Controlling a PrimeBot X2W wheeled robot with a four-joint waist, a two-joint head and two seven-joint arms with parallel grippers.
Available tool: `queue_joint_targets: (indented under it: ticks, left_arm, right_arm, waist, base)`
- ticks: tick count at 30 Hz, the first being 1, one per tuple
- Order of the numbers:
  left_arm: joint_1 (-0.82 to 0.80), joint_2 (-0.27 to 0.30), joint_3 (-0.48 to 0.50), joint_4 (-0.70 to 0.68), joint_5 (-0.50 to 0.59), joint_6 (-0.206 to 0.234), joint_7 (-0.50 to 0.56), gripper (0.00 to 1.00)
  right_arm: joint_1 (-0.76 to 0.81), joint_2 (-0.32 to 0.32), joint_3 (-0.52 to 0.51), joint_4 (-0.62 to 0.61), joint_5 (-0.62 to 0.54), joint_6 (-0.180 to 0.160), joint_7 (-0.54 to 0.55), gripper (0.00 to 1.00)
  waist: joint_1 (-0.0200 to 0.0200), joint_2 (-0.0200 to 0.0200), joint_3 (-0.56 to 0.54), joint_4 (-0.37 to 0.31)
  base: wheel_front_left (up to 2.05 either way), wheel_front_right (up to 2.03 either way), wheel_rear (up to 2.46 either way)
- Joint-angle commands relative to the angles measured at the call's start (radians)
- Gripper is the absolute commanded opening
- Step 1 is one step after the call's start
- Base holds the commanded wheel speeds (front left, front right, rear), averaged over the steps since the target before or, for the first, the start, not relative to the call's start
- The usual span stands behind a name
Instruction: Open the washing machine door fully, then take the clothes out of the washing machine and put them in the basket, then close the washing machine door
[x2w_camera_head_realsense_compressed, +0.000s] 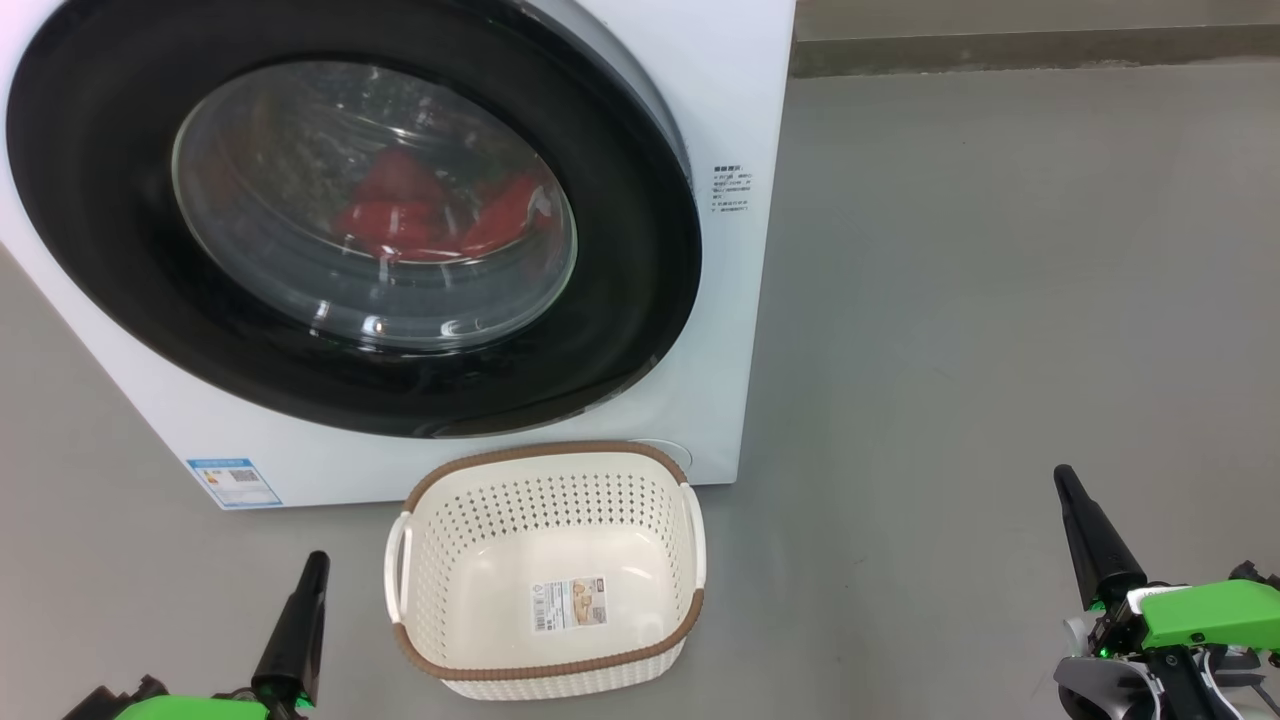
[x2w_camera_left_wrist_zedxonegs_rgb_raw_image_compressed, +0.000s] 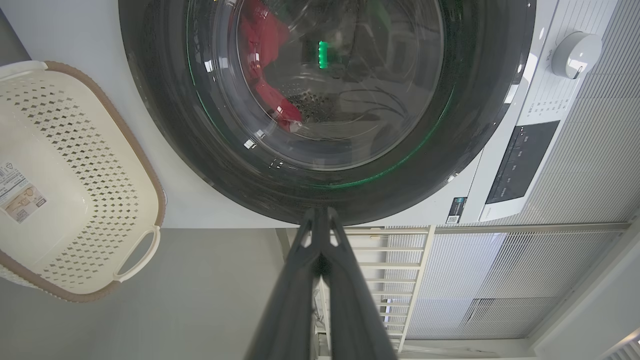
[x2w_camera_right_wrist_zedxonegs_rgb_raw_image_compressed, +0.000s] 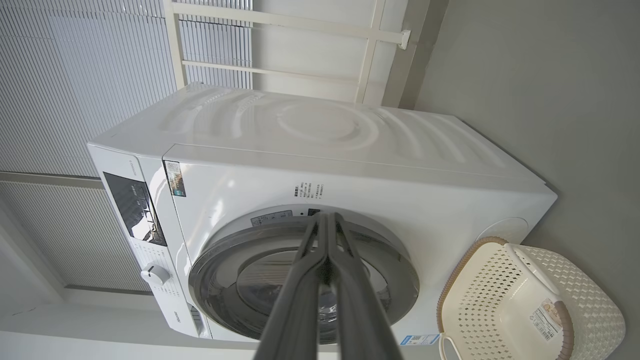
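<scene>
The white washing machine (x2w_camera_head_realsense_compressed: 720, 120) stands at the upper left of the head view. Its washing machine door (x2w_camera_head_realsense_compressed: 110, 230), with a wide glossy black rim and a bulging glass window, lies closed against the front. Red clothes (x2w_camera_head_realsense_compressed: 400, 205) show through the glass inside the drum. The empty cream basket (x2w_camera_head_realsense_compressed: 545, 480) with a brown rim sits on the floor just before the machine. My left gripper (x2w_camera_head_realsense_compressed: 318, 556) is shut at the lower left, clear of the basket. My right gripper (x2w_camera_head_realsense_compressed: 1062, 472) is shut at the lower right, well away from the machine. Both hold nothing.
Grey floor (x2w_camera_head_realsense_compressed: 1000, 300) stretches to the right of the machine, up to a low wall base (x2w_camera_head_realsense_compressed: 1030, 50). The machine's control panel with a round knob (x2w_camera_left_wrist_zedxonegs_rgb_raw_image_compressed: 575, 52) shows in the left wrist view. A white rail frame and ribbed wall panels (x2w_camera_right_wrist_zedxonegs_rgb_raw_image_compressed: 75, 75) stand behind the machine.
</scene>
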Motion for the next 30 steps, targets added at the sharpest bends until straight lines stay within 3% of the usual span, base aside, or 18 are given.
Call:
queue_joint_targets:
  ticks: [1,8,9,16,21,30]
  left_arm:
    - [-0.04,0.008,0.037,-0.025,0.013,-0.007,0.01,0.0]
    - [-0.04,0.008,0.038,-0.025,0.014,-0.007,0.011,0.0]
    - [0.0,-0.001,0.001,0.0,0.0,0.0,0.007,1.0]
    - [0.028,-0.012,-0.007,0.036,0.005,0.0,0.001,1.0]
    - [0.034,-0.011,-0.01,0.024,0.021,0.0,-0.014,1.0]
    - [0.044,-0.009,-0.01,0.01,0.077,-0.001,-0.04,1.0]
  right_arm:
    - [-0.042,-0.006,0.015,-0.028,-0.01,0.001,0.008,0.0]
    - [-0.042,-0.005,0.014,-0.028,-0.01,0.001,0.008,0.0]
    - [0.0,0.0,-0.001,0.0,0.0,0.0,0.003,1.0]
    - [0.029,0.014,0.008,0.04,-0.002,0.0,-0.003,1.0]
    - [0.036,0.011,0.02,0.033,-0.02,0.0,-0.018,1.0]
    - [0.05,0.007,0.033,0.025,-0.095,0.0,-0.044,1.0]
  waist:
    - [0.0,0.0,0.0,0.0]
    - [0.0,0.0,0.0,0.0]
    - [0.0,0.0,0.0,0.0]
    - [0.0001,0.0,0.001,0.0]
    - [0.0023,0.0,-0.001,0.003]
    - [0.0,0.0,0.001,0.006]
  base:
    - [0.0,0.0,0.0]
    - [0.0,0.0,0.0]
    - [0.0,0.0,0.0]
    - [0.0,0.0,0.0]
    - [0.0,0.0,0.0]
    - [0.0,0.0,0.0]
